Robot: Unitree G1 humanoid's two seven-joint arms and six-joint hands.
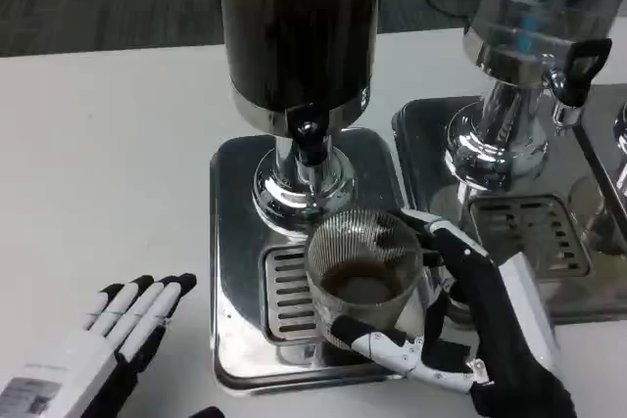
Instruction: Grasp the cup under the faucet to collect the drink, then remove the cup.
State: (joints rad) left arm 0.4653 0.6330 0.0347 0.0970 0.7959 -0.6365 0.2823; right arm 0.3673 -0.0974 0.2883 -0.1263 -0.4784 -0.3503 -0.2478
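Observation:
A ribbed clear glass cup (pixel 363 276) with dark drink in its bottom is held up over the drip grate (pixel 282 293) of the dark drink dispenser (pixel 299 26), just in front of and below its black faucet (pixel 311 144). My right hand (pixel 468 325) wraps around the cup from the right, thumb across its near side and fingers behind it. My left hand (pixel 113 340) lies flat on the white table at the lower left, fingers stretched out and holding nothing.
The dispenser's steel base tray (pixel 235 242) rests on the white table (pixel 108 173). A second dispenser (pixel 534 26) with its own tray and grate (pixel 529 232) stands to the right, close behind my right hand.

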